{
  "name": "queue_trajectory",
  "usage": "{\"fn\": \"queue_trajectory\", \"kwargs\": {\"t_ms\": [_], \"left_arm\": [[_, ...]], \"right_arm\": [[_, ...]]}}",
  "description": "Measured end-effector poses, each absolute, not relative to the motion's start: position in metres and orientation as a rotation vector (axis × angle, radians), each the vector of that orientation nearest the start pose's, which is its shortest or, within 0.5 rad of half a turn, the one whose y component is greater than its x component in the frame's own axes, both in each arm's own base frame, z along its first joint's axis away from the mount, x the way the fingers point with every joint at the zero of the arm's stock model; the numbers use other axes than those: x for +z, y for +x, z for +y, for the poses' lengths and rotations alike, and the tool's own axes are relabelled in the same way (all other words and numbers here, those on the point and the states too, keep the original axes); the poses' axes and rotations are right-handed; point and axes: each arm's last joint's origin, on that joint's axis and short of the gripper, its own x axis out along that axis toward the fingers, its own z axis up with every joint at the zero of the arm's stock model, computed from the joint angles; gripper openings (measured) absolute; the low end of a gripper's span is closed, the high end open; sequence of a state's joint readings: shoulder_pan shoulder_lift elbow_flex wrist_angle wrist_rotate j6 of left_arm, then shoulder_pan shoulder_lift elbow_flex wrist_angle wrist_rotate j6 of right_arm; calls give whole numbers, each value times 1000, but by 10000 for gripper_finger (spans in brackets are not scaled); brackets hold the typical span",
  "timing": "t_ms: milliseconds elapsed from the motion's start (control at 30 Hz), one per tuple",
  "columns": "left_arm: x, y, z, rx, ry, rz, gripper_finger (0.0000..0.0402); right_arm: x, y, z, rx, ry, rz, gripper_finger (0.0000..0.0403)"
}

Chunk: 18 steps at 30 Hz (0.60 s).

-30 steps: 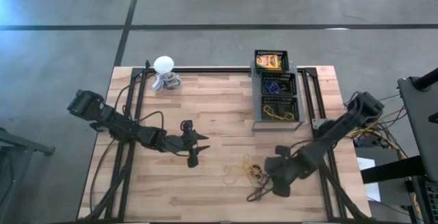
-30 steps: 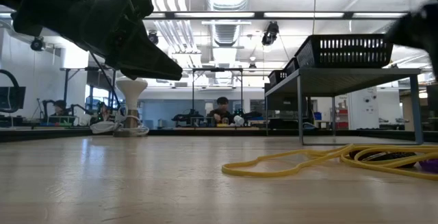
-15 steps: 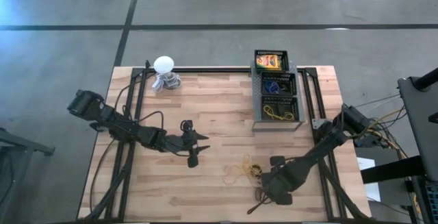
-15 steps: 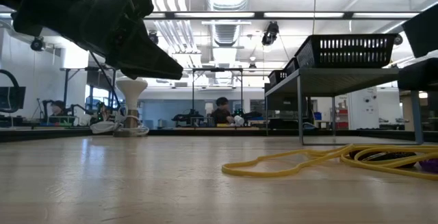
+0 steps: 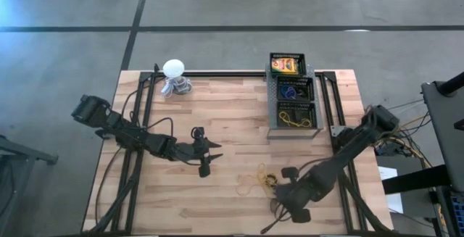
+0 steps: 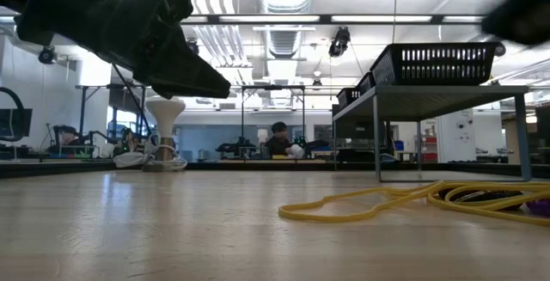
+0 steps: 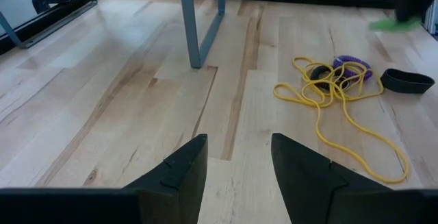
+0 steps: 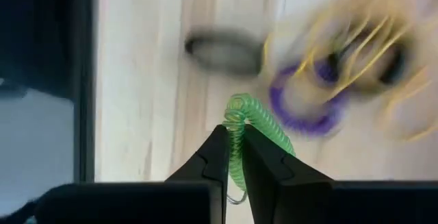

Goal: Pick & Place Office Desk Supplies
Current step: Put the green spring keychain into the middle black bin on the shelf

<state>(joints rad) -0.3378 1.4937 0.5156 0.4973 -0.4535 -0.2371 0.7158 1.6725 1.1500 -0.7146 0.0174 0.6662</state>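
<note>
**Right gripper pinched the green ring while the pile stayed half-legible**

Much of the scene was hard to read. From the right wrist view the table rushed past in a smear: the purple ring (image 8: 306, 101), a dark oval ring (image 8: 224, 49) and the yellow rubber bands (image 8: 369, 39) were blurred streaks. In the low view the right arm was only a dark blur at the upper corner, and the purple ring was cut off at the picture's edge. From above, the right gripper (image 5: 279, 209) merged with its own dark wrist near the table's front edge, so its fingers could not be made out there.

The wrist view settled it: the right gripper (image 8: 235, 157) had its fingers pressed together on a green coiled ring (image 8: 254, 131), which stuck out beyond the fingertips, clear of the wood. The left gripper (image 7: 238, 157) hung spread over bare wood with nothing between its fingers, near the table's middle and well apart from the rubber bands (image 7: 328, 97).

The rack (image 5: 293, 92) at the table's far right carried a yellow-and-green box (image 5: 286, 65) in its farthest bin, blue rings in the middle and rubber bands in the nearest.

Compared with a second earlier, the right gripper had shifted nearer the front edge; the left arm had not moved.
</note>
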Motion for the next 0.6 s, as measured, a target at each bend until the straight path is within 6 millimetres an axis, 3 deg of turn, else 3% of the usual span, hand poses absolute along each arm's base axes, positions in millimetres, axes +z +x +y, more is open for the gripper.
{"fn": "queue_trajectory", "kwargs": {"t_ms": [200, 300, 433, 600], "left_arm": [[154, 258, -77, 165, -48, 426, 168], [154, 259, -77, 165, -49, 424, 168], [154, 259, -77, 165, -49, 424, 168], [154, 258, -77, 165, -48, 425, 168]], "right_arm": [[285, 244, 193, 102, -172, 739, 23], [311, 240, 165, -18, -263, 594, 23], [338, 237, 97, -233, -174, 519, 23], [348, 225, -4, -521, 51, 498, 23]]}}
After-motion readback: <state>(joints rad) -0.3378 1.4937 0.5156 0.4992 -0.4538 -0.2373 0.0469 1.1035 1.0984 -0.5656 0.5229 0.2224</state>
